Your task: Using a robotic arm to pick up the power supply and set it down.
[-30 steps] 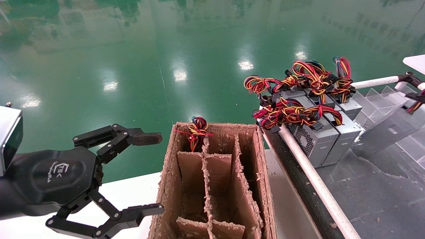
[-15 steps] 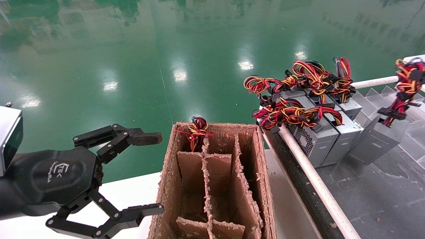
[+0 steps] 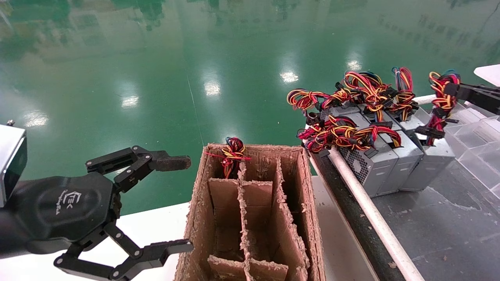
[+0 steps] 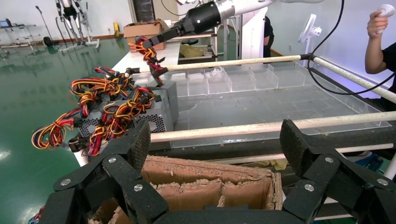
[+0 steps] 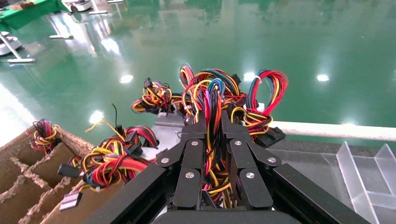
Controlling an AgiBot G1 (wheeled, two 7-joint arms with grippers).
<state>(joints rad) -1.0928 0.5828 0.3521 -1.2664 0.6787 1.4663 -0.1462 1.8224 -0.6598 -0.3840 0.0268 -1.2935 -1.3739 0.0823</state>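
Observation:
My right gripper (image 3: 455, 90) is shut on the red, yellow and black wire bundle (image 5: 212, 100) of a silver-grey power supply (image 3: 429, 164). That box stands upright on the dark bench, right beside two other power supplies (image 3: 371, 166), its base level with theirs. From the left wrist view the right gripper (image 4: 150, 43) holds the wires above the box (image 4: 170, 95). My left gripper (image 3: 186, 203) is open and empty, parked to the left of the cardboard box (image 3: 195, 218).
The divided cardboard box has one wire bundle (image 3: 233, 154) sticking out of a far compartment. A white rail (image 3: 367, 210) edges the bench. Clear plastic dividers (image 3: 476, 132) lie to the right. A person (image 4: 383, 42) stands beyond the bench.
The right gripper has carried the power supply leftward and down from the far right. The box went from hanging tilted to standing against the row. The left arm has not moved.

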